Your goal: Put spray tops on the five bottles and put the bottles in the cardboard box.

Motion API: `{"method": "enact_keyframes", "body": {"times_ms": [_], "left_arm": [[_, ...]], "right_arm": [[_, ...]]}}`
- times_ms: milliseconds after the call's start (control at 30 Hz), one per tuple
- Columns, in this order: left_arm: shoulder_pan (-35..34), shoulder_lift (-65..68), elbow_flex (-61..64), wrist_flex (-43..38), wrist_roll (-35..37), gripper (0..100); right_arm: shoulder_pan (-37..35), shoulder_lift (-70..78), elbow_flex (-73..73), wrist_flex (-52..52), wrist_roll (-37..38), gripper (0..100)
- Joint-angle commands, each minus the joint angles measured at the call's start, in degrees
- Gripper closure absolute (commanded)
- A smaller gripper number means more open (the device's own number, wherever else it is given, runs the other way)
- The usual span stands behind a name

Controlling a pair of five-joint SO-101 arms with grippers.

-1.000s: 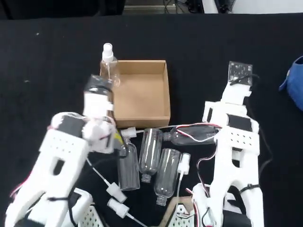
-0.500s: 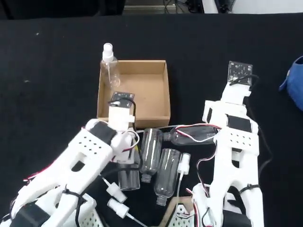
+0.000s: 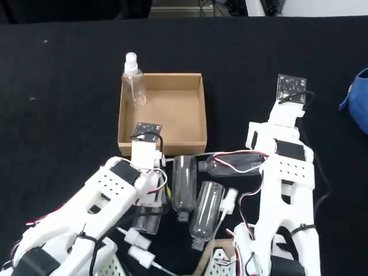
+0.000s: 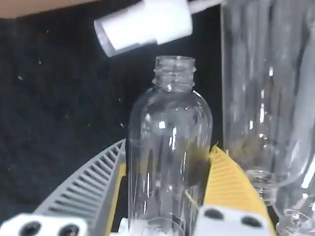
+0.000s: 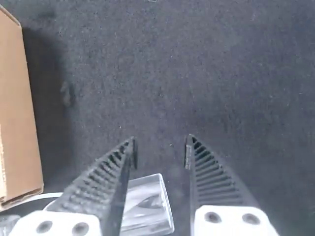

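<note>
Left gripper (image 4: 170, 147): pinching a clear, uncapped plastic bottle (image 4: 170, 113) by its body, towards the black table's (image 3: 69, 86) near edge.
Right gripper (image 5: 160, 142): fingers spread, low over the table, above another clear bottle's base (image 5: 147, 206).
Brown cardboard box (image 3: 163, 144): mid-table; a spray-topped clear bottle (image 3: 133, 86) stands at its far-left corner.
Loose white spray tops (image 3: 138, 238): by the near edge.

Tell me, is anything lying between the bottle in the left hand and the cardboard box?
Yes. A loose white spray top lies just past the open neck of the bottle in the left hand, in front of the near wall of the cardboard box.
</note>
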Motion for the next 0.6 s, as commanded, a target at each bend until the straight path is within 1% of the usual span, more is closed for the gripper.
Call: {"method": "enact_keyframes", "body": {"times_ms": [0, 67, 133, 233, 333, 433, 467, 567], "left_arm": [[-0.04, -0.26, 0.66, -0.44, -0.53, 88], [-0.13, -0.26, 0.66, -0.44, -3.34, 88], [-1.63, -0.35, 0.66, -0.44, -7.56, 88], [-7.52, -0.35, 0.31, -0.44, -14.59, 88], [-14.37, -0.35, 0.04, -0.44, -23.65, 89], [-19.56, -0.35, 0.04, -0.44, -32.26, 97], [-20.97, -0.35, 0.04, -0.26, -34.37, 98], [-24.48, -0.35, -2.15, 4.4, -39.12, 95]], "right_arm": [[1.23, -2.51, -0.22, -1.14, 0.26, 85.4], [1.23, -2.51, -0.22, -1.14, 0.26, 85.4], [1.23, -2.51, -0.22, -1.14, 0.26, 85.4], [1.05, -2.77, 0.84, -1.58, 0.26, 85.4], [0.97, -2.86, 0.84, -1.58, 0.26, 85.4], [0.97, -2.86, 0.75, -1.58, 0.26, 85.4], [0.97, -2.86, 0.75, -1.58, 0.26, 85.4], [0.97, -2.77, 0.75, -1.58, 0.26, 85.4]]}}
